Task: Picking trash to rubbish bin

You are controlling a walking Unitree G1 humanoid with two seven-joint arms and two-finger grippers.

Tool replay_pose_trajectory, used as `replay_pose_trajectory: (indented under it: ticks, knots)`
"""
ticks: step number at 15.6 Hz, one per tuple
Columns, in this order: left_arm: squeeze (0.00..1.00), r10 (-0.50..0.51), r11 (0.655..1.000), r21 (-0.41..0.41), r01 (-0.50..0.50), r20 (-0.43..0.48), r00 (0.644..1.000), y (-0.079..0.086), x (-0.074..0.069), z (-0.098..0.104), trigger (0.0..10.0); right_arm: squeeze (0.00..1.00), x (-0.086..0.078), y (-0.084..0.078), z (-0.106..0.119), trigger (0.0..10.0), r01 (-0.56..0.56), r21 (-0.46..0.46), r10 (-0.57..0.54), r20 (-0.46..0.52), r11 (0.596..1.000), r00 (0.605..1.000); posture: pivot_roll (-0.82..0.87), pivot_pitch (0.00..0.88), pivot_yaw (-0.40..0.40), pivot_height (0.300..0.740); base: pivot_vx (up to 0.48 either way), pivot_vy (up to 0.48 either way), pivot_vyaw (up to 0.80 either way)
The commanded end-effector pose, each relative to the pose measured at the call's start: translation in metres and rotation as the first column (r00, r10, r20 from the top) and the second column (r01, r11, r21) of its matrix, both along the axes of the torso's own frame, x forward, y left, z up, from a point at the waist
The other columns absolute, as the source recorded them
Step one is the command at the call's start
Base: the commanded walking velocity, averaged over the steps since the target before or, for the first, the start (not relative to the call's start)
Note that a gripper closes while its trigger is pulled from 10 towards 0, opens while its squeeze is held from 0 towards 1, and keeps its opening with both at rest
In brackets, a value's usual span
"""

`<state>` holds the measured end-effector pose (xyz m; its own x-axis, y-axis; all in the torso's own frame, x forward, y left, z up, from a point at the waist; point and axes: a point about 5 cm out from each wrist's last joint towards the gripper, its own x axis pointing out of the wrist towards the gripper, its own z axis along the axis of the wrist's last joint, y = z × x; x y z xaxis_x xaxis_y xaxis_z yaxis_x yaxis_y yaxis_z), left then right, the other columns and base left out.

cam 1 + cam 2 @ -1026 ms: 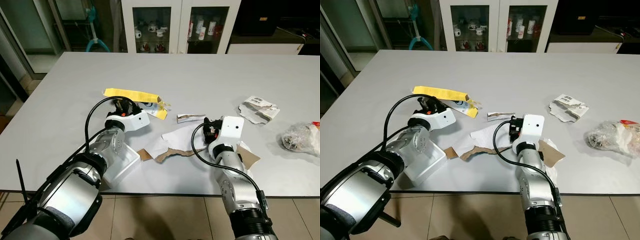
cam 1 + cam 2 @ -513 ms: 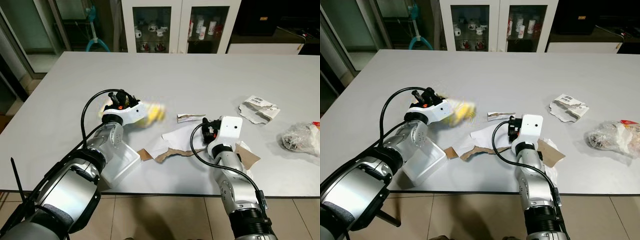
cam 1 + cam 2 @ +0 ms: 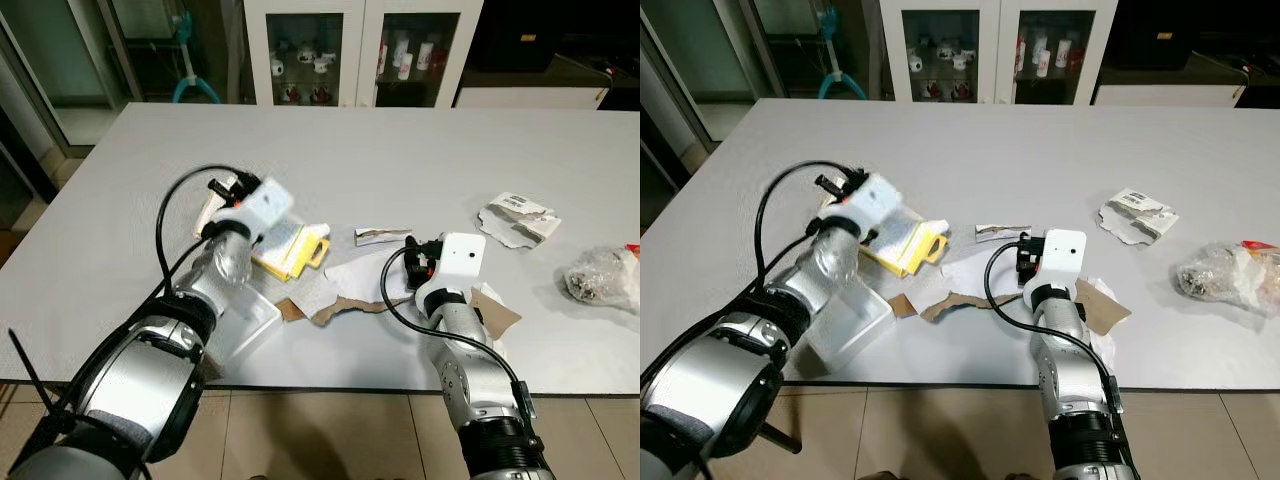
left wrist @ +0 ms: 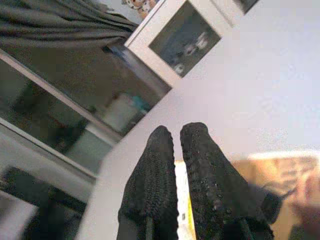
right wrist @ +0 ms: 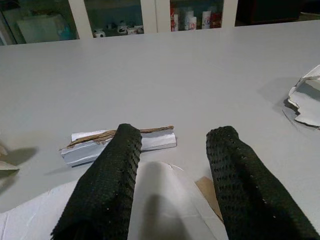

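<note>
Above the grey table, our left gripper [image 4: 175, 150] pinches a flat yellow paper wrapper [image 3: 285, 248] between closed fingers, lifted beyond a white plastic tray [image 3: 240, 325]. Our right gripper [image 5: 172, 165] rests open-fingered before a torn cardboard strip [image 5: 117, 139]. No bin is visible; we should keep the pinch firm while carrying.

Office-like room: long grey table [image 3: 420, 160], glass-door cabinet [image 3: 360, 50] of mugs.
</note>
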<state>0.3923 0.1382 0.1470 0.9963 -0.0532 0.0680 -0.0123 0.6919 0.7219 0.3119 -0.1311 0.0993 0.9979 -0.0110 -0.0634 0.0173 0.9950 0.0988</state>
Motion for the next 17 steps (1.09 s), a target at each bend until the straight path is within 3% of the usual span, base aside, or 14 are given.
replay_pose_trajectory:
  ticks: [1,2,3,4,5,6,9,12,15,16,17]
  knots:
    - [1.00,-0.131,0.980,-0.147,0.132,0.016,0.991,-0.015,0.007,0.025,10.0,0.00,-0.001,-0.002,-0.001,10.0,0.008,0.009,-0.008,-0.008,1.000,1.000,-0.04,0.000,0.023,0.740,0.000,0.000,0.00]
    - [1.00,-0.258,0.932,-0.254,0.258,0.033,0.966,-0.027,0.008,0.040,10.0,0.00,-0.001,-0.001,-0.001,10.0,0.008,0.010,-0.008,-0.008,1.000,1.000,-0.04,0.000,0.026,0.740,0.000,0.000,0.00]
    - [1.00,-0.364,0.879,-0.309,0.362,0.055,0.930,-0.037,0.007,0.052,10.0,0.00,0.000,-0.001,-0.001,10.0,0.010,0.013,-0.010,-0.008,1.000,1.000,-0.04,0.000,0.029,0.740,0.000,0.000,0.00]
    - [1.00,-0.446,0.841,-0.308,0.444,0.068,0.892,-0.043,0.004,0.061,10.0,0.00,0.000,-0.001,-0.001,10.0,0.012,0.014,-0.012,-0.009,1.000,1.000,-0.03,0.000,0.031,0.740,0.000,0.000,0.00]
    - [1.00,-0.478,0.826,-0.303,0.476,0.072,0.875,-0.045,0.003,0.065,10.0,0.00,0.000,-0.001,-0.001,10.0,0.013,0.015,-0.013,-0.010,1.000,1.000,-0.03,0.000,0.032,0.740,0.000,0.000,0.00]
    - [1.00,-0.556,0.787,-0.274,0.553,0.074,0.828,-0.052,-0.003,0.069,10.0,0.00,0.000,0.000,-0.002,10.0,0.014,0.018,-0.014,-0.012,1.000,1.000,-0.03,0.000,0.034,0.740,0.000,0.000,0.00]
    - [1.00,-0.656,0.727,-0.253,0.639,0.018,0.754,-0.061,-0.015,0.058,10.0,0.00,0.000,0.002,-0.002,10.0,0.014,0.022,-0.013,-0.012,1.000,1.000,-0.03,0.000,0.041,0.740,0.000,0.000,0.00]
    - [1.00,-0.612,0.770,-0.247,0.588,-0.025,0.790,-0.050,-0.017,0.044,10.0,0.00,0.000,0.001,-0.003,10.0,0.019,0.022,-0.019,-0.011,1.000,1.000,-0.03,0.000,0.045,0.740,0.000,0.000,0.00]
    - [1.00,-0.532,0.843,-0.148,0.518,-0.081,0.843,-0.030,-0.017,0.037,10.0,0.00,-0.001,-0.001,-0.005,10.0,0.023,0.019,-0.023,-0.017,1.000,1.000,-0.03,0.000,0.044,0.740,0.000,0.000,0.00]
    - [1.00,-0.525,0.848,-0.140,0.511,-0.087,0.847,-0.029,-0.018,0.037,10.0,0.00,-0.001,-0.001,-0.005,10.0,0.022,0.018,-0.022,-0.018,1.000,1.000,-0.02,0.000,0.042,0.740,0.000,0.000,0.00]
    - [1.00,-0.550,0.834,-0.129,0.537,-0.102,0.829,-0.031,-0.021,0.036,10.0,0.00,0.000,0.000,-0.005,10.0,0.018,0.018,-0.017,-0.019,1.000,1.000,-0.02,0.000,0.041,0.740,0.000,0.000,0.00]
